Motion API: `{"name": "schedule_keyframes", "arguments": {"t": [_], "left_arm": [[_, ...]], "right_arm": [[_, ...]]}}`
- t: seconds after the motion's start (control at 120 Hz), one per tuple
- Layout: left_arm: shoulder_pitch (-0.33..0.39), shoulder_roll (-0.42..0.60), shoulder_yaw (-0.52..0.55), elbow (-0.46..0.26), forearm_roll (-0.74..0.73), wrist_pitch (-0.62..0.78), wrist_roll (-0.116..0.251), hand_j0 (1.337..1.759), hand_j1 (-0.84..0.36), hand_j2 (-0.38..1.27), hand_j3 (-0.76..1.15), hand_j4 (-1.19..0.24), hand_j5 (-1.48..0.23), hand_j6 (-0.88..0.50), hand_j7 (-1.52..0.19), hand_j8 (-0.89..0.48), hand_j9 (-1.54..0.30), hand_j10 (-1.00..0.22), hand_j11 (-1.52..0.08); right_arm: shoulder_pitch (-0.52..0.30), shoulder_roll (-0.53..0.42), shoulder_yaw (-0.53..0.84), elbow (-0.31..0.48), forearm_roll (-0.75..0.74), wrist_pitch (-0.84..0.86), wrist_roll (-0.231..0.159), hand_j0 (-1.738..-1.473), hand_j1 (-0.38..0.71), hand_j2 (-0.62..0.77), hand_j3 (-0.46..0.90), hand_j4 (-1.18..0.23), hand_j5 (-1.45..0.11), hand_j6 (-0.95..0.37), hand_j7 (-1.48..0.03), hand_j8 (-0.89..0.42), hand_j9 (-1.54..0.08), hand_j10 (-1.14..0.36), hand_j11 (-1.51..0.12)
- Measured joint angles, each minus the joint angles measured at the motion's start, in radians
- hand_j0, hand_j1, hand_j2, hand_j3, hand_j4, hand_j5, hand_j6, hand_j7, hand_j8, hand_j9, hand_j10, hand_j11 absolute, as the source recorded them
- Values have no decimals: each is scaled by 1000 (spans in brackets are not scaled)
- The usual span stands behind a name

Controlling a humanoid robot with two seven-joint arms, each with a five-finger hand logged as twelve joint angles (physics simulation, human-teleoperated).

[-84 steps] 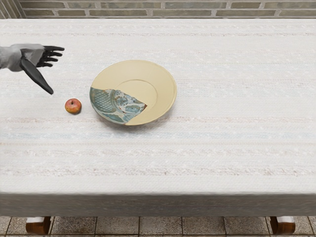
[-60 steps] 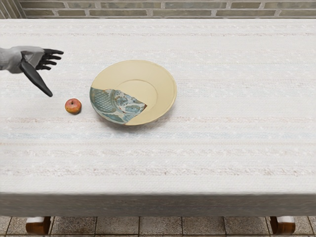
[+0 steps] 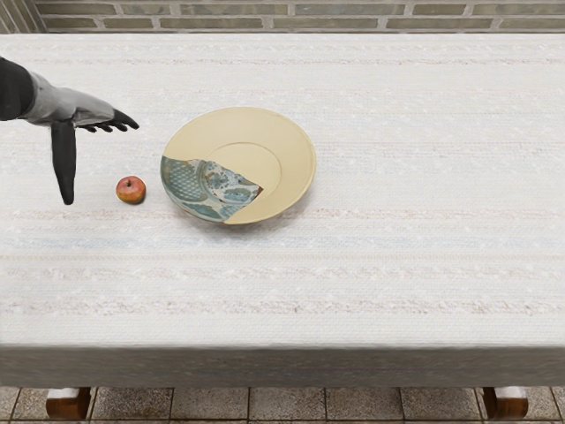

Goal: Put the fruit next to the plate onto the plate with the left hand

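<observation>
Presently: fruit (image 3: 131,189), one, on tabletop (image 3: 397,265) just left of plate (image 3: 287,146), not on it. Left hand (image 3: 81,117) open, empty, hovering near fruit, not touching. Grasp, lift and placement all outstanding.

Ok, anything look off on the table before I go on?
Only the plate: its lower-left part carries a blue-green pattern ending in a jagged edge, the rest plain cream; whether that is damage I cannot tell. The apple lies whole on the table, left of the plate, not touching.
</observation>
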Motion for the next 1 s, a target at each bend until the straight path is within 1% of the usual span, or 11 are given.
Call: {"name": "schedule_keyframes", "arguments": {"t": [0.083, 0.208, 0.258, 0.342, 0.425, 0.517, 0.583, 0.642, 0.692, 0.733, 1.0], "left_arm": [[14, -28, 10, -66, 82, 0, 7, 1658, 293, 10, 0, -52, -62, -53, -62, -52, -62, -51, -62], [26, -41, 18, -99, 108, 1, 11, 1658, 181, 29, 0, -144, -183, -145, -183, -145, -183, -144, -182], [29, -38, 18, -100, 112, 45, 12, 1658, 153, 33, 0, -168, -214, -169, -214, -169, -213, -167, -213], [46, -42, 20, -99, 124, 162, 12, 1658, 134, 37, 0, -185, -235, -186, -235, -185, -235, -184, -235], [89, -43, 23, -93, 145, 262, 12, 1658, 123, 39, 0, -193, -247, -194, -247, -194, -246, -193, -246], [138, -62, 27, -91, 205, 373, 13, 1658, 115, 41, 0, -201, -256, -202, -256, -201, -255, -200, -255], [160, -77, 32, -91, 258, 444, 13, 1658, 111, 42, 0, -205, -260, -206, -260, -206, -260, -204, -260], [170, -81, 36, -91, 292, 485, 13, 1658, 109, 43, 0, -207, -263, -208, -263, -207, -263, -206, -262], [183, -112, 40, -90, 316, 517, 13, 1658, 107, 43, 0, -209, -265, -210, -265, -210, -265, -208, -265], [208, -119, 45, -90, 347, 538, 13, 1658, 105, 43, 0, -210, -267, -211, -267, -211, -266, -209, -266], [301, -108, 62, -89, 423, 646, 13, 1658, 97, 45, 0, -217, -276, -218, -276, -218, -276, -216, -276]], "right_arm": [[0, 0, 0, 0, 0, 0, 0, -1658, -331, -3, 0, -15, -19, -15, -20, -15, -19, -15, -20], [0, 0, 0, 0, 0, 0, 0, -1658, -331, -3, 0, -15, -19, -15, -20, -15, -19, -15, -20], [0, 0, 0, 0, 0, 0, 0, -1658, -331, -3, 0, -15, -19, -15, -20, -15, -20, -15, -20], [0, 0, 0, 0, 0, 0, 0, -1658, -331, -3, 0, -15, -19, -15, -20, -15, -20, -15, -20], [0, 0, 0, 0, 0, 0, 0, -1658, -331, -3, 0, -15, -19, -15, -20, -15, -20, -15, -20], [0, 0, 0, 0, 0, 0, 0, -1658, -331, -3, 0, -15, -19, -15, -20, -15, -19, -15, -20], [0, 0, 0, 0, 0, 0, 0, -1658, -331, -3, 0, -15, -19, -15, -20, -15, -19, -15, -20], [0, 0, 0, 0, 0, 0, 0, -1658, -331, -3, 0, -15, -19, -15, -20, -15, -20, -15, -20], [0, 0, 0, 0, 0, 0, 0, -1658, -331, -3, 0, -15, -19, -15, -20, -15, -19, -15, -20], [0, 0, 0, 0, 0, 0, 0, -1658, -331, -3, 0, -15, -19, -15, -20, -15, -20, -15, -20], [0, 0, 0, 0, 0, 0, 0, -1658, -331, -3, 0, -15, -19, -15, -20, -15, -20, -15, -20]]}}
